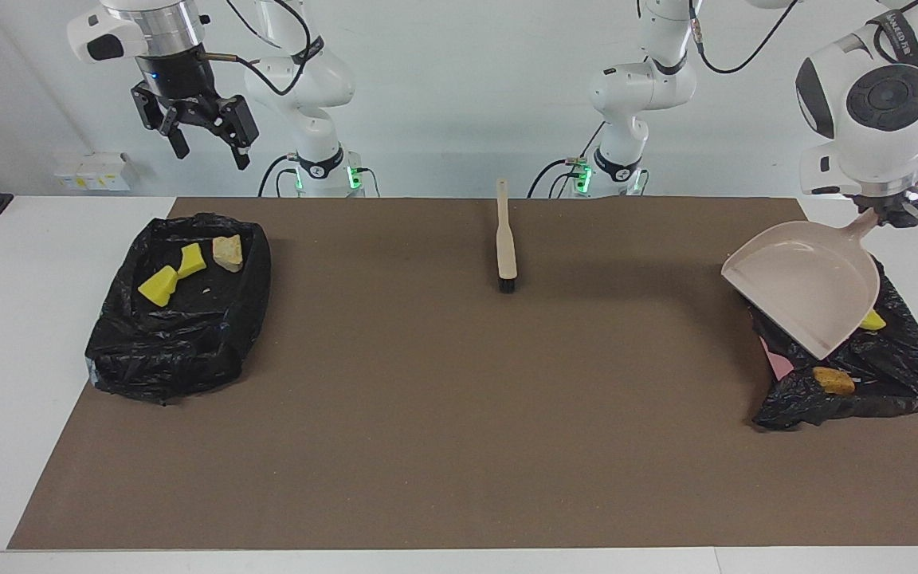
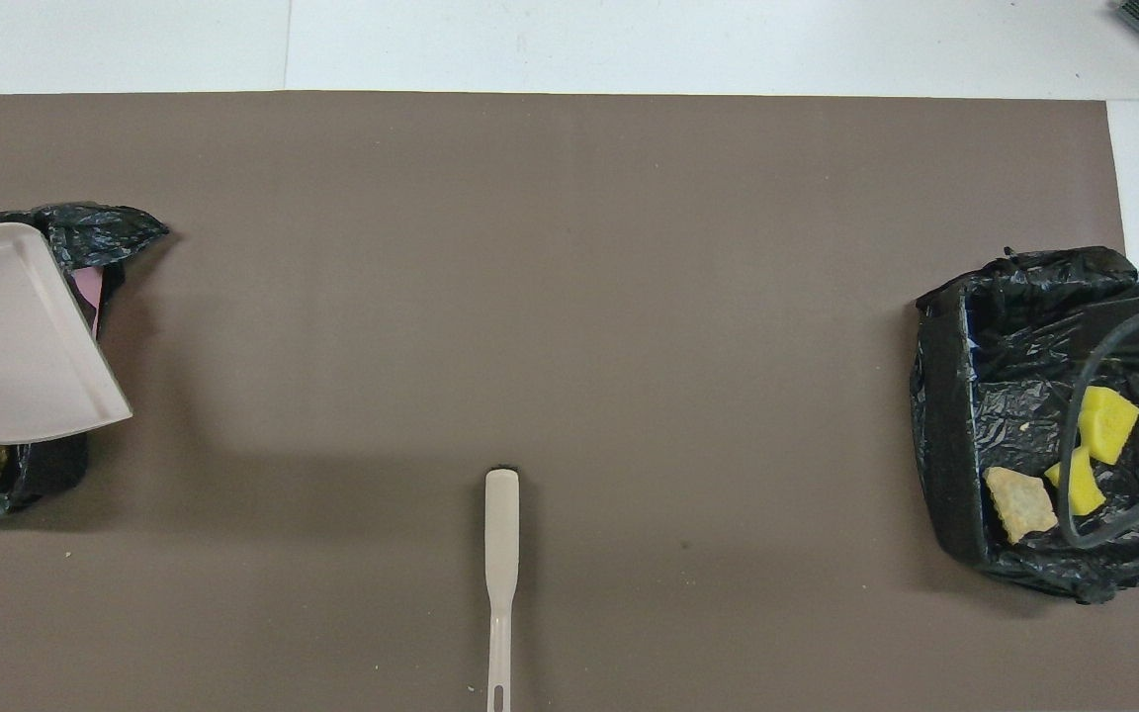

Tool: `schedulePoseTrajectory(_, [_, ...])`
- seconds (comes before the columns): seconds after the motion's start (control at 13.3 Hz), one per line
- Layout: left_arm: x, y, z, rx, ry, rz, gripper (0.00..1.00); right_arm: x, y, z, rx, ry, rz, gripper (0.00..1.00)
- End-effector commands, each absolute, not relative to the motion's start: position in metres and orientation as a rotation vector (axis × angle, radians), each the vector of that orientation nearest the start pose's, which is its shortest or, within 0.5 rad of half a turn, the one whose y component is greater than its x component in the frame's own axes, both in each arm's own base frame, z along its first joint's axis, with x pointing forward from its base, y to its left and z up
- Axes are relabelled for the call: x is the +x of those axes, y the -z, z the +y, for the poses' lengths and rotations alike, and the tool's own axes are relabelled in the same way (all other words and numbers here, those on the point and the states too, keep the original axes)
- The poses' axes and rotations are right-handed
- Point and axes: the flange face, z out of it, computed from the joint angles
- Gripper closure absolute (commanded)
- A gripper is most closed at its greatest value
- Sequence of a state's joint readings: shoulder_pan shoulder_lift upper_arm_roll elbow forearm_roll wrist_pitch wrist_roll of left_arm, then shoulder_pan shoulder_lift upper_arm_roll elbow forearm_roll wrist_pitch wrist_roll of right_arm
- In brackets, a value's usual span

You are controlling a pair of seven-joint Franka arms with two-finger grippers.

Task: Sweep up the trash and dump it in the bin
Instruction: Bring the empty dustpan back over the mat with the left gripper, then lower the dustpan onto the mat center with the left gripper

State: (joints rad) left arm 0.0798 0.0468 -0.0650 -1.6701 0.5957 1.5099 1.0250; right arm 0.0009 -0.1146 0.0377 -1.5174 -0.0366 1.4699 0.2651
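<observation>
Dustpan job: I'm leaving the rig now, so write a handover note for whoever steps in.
Left gripper: shut on the dustpan handle, pan tilted over the bin at its end; a yellow chunk and a bread piece lie in it.
Right gripper: open, waiting over the other bin, which holds three scraps.
Brush lies mid-mat.
Done: mat swept.
Left: set the pan down.

1. This is a robotics lab, not a home or a shop.
2. Two white robot arms [image 1: 307,88] stand bolted at one edge of a white table [image 1: 21,335], with green lights at their bases and loose black cables.
3. A brown mat [image 1: 459,414] covers the table top as a staged work area.
4. The wall is plain white, with a socket strip [image 1: 96,171].
</observation>
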Motion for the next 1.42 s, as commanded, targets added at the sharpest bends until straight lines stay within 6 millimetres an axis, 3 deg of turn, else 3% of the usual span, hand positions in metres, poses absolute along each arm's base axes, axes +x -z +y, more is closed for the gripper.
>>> schedulePoseTrajectory(0.0, [0.541, -0.566, 0.047, -2.56, -0.522, 1.125, 1.0, 0.509, -0.703, 0.013, -3.171, 0.134, 0.317, 0.0])
schedulePoseTrajectory(0.37, [0.531, -0.555, -0.046, -2.845, -0.367, 0.812, 1.0, 0.51, -0.699, 0.008, -3.186, 0.08, 0.277, 0.0])
schedulePoseTrajectory(0.67, [0.523, -0.535, -0.154, -2.951, -0.28, 0.629, 1.0, 0.522, -0.702, 0.016, -3.18, -0.009, 0.246, 0.0])
schedulePoseTrajectory(0.9, [0.524, -0.524, -0.204, -3.033, -0.183, 0.547, 1.0, 0.526, -0.706, 0.011, -3.198, 0.002, 0.057, 0.0])
schedulePoseTrajectory(1.12, [0.527, -0.502, -0.244, -3.059, -0.147, 0.487, 1.0, 0.528, -0.706, 0.015, -3.186, 0.008, 0.045, 0.0])
schedulePoseTrajectory(1.27, [0.53, -0.466, -0.285, -3.066, -0.136, 0.439, 1.0, 0.528, -0.706, 0.017, -3.178, 0.018, 0.049, 0.0])
schedulePoseTrajectory(1.35, [0.533, -0.455, -0.295, -3.08, -0.11, 0.4, 1.0, 0.527, -0.706, 0.015, -3.177, 0.018, 0.058, 0.0])
